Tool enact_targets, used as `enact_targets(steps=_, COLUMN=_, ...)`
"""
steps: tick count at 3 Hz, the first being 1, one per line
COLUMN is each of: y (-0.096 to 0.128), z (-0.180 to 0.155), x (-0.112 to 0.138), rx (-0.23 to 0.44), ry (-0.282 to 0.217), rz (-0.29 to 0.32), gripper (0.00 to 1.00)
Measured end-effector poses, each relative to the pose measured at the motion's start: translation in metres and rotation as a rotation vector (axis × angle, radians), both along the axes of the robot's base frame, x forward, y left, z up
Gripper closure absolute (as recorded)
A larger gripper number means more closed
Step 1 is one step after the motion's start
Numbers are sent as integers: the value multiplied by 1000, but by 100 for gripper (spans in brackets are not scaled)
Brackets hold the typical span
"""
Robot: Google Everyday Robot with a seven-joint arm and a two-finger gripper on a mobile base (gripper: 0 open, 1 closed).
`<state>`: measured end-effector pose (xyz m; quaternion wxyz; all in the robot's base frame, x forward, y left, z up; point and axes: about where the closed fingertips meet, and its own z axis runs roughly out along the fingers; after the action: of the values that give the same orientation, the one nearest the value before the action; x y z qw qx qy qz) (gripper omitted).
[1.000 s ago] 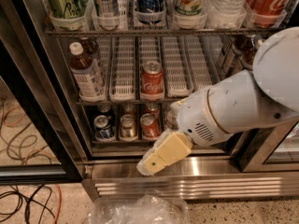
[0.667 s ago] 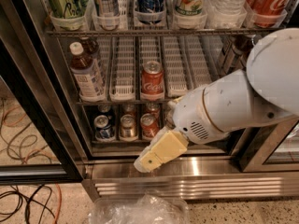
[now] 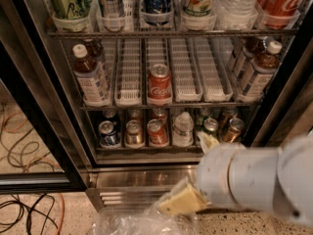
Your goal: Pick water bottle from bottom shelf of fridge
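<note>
The water bottle (image 3: 183,129), small, clear and ribbed with a white cap, stands upright on the bottom shelf (image 3: 146,148) of the fridge (image 3: 58,116), between soda cans. My gripper (image 3: 186,174) hangs in front of the fridge's steel base, below and slightly right of the bottle and apart from it. One beige finger (image 3: 178,202) points down-left, the other (image 3: 209,141) points up by the shelf's front edge. The fingers stand apart with nothing between them. My white arm (image 3: 264,180) fills the lower right.
Soda cans (image 3: 157,132) flank the water bottle. A red cola can (image 3: 160,83) and brown tea bottles (image 3: 90,75) stand on the rack above. Crumpled clear plastic (image 3: 142,222) lies on the floor by the base. Cables (image 3: 24,209) lie at left.
My arm and gripper have dropped lower and moved right, away from the bottom shelf. The water bottle and the cans to its right, hidden before, now show.
</note>
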<state>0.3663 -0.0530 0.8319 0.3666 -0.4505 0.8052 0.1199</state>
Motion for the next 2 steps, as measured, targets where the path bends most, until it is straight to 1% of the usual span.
enact_targets(steps=1, y=-27, z=-57, x=-25, rx=7, ry=-20, rz=-141, gripper=0)
enact_targets(steps=2, y=-52, z=-74, x=-32, rx=-7, ry=-50, rz=-239, gripper=0)
